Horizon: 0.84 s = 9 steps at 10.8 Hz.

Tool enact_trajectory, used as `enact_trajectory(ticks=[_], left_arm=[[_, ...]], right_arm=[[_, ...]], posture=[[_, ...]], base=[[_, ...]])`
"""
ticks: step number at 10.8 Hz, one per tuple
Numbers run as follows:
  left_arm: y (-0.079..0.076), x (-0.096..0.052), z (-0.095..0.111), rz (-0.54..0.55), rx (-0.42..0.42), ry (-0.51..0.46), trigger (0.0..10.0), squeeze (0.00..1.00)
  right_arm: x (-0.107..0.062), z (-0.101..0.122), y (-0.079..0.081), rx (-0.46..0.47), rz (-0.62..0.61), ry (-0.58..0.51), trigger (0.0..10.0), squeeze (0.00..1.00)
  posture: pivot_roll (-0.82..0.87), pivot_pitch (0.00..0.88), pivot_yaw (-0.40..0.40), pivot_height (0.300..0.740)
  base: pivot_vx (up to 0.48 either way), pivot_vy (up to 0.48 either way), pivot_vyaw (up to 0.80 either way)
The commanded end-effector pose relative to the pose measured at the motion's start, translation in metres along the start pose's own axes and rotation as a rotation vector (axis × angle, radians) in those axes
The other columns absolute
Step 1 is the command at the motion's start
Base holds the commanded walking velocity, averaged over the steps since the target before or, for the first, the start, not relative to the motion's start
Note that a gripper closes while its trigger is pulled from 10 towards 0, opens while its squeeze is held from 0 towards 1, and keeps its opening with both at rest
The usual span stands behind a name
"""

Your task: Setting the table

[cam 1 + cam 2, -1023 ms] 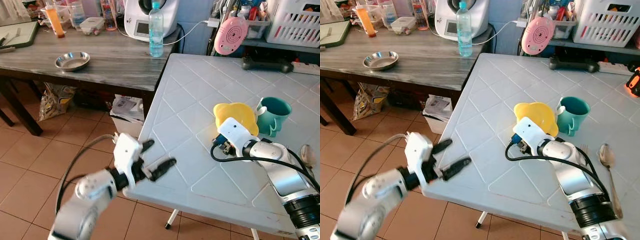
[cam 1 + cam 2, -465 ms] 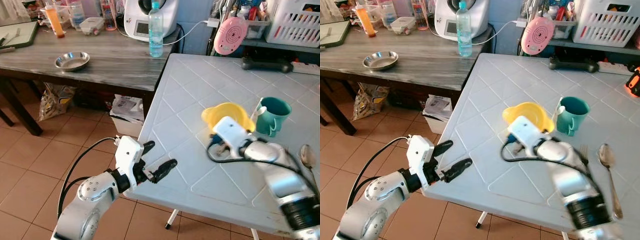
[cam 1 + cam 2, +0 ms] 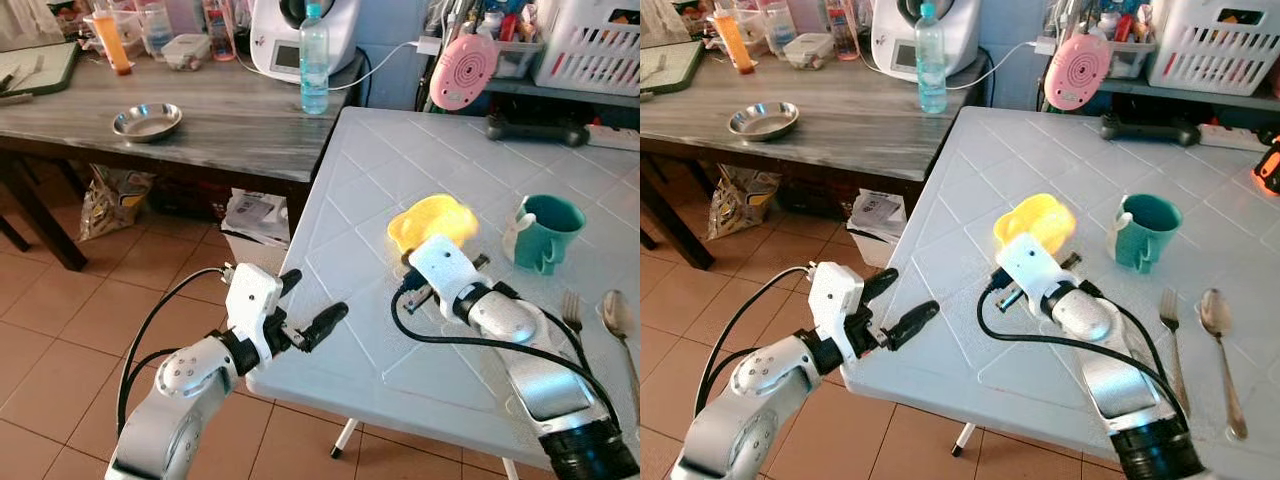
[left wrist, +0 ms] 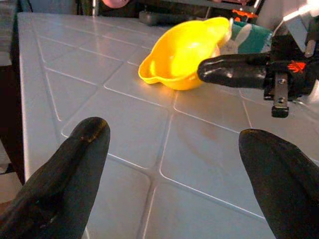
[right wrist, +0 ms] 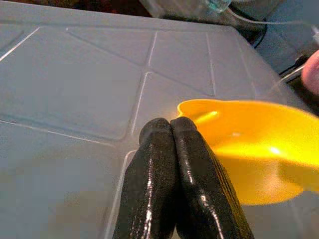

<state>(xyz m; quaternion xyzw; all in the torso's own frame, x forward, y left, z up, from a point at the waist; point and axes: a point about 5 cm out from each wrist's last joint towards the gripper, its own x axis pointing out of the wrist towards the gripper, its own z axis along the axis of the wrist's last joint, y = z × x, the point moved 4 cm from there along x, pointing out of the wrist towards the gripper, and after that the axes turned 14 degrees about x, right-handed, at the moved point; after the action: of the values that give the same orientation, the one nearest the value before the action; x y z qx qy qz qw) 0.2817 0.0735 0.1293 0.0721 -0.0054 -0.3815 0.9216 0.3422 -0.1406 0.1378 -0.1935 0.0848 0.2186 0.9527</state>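
A yellow bowl (image 3: pixel 430 222) sits tilted near the middle of the white table (image 3: pixel 380 160), left of a teal mug (image 3: pixel 545 230). My right gripper (image 5: pixel 169 124) is shut with its tips on the bowl's near rim. A fork (image 3: pixel 572 310) and a spoon (image 3: pixel 617 315) lie by the table's right front. My left gripper (image 3: pixel 312 300) is open at the table's front left corner, just above the edge, nothing between its fingers. In the left wrist view the bowl (image 4: pixel 184 50) lies ahead with one right finger across its rim.
A grey wooden table stands to the left with a steel dish (image 3: pixel 147 121), a water bottle (image 3: pixel 314 60) and a white appliance. A pink round object (image 3: pixel 463 70) and a black bar (image 3: pixel 535 128) are at the white table's far edge. Tiled floor lies below left.
My right gripper has moved left with the yellow bowl, away from the teal mug, uncovering the fork. The left gripper has stayed at the table corner.
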Motion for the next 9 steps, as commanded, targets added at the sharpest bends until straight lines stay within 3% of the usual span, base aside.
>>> enact_trajectory(ticks=[1,2,4,9], left_arm=[[0.005,0.000,0.000,0.022,0.011,0.004,10.0,0.00],[0.006,0.001,0.000,0.024,0.014,0.002,10.0,0.00],[0.007,0.002,0.001,0.034,0.019,-0.005,10.0,0.00],[0.007,0.002,0.000,0.035,0.020,-0.004,10.0,0.00]], right_arm=[[-0.004,0.003,-0.005,-0.037,-0.026,-0.014,10.0,0.18],[-0.004,0.006,-0.007,-0.057,-0.042,-0.023,10.0,1.00],[-0.003,0.014,-0.015,-0.088,-0.084,-0.045,10.0,1.00],[-0.003,0.012,-0.007,-0.074,-0.054,-0.047,10.0,1.00]], posture=[[-0.04,0.035,0.019,0.740],[-0.04,0.032,0.019,0.740],[-0.04,0.025,0.017,0.740],[-0.04,0.023,0.018,0.740]], base=[[0.000,0.000,0.00],[0.000,0.000,0.00],[0.000,0.000,0.00],[0.000,0.000,0.00]])
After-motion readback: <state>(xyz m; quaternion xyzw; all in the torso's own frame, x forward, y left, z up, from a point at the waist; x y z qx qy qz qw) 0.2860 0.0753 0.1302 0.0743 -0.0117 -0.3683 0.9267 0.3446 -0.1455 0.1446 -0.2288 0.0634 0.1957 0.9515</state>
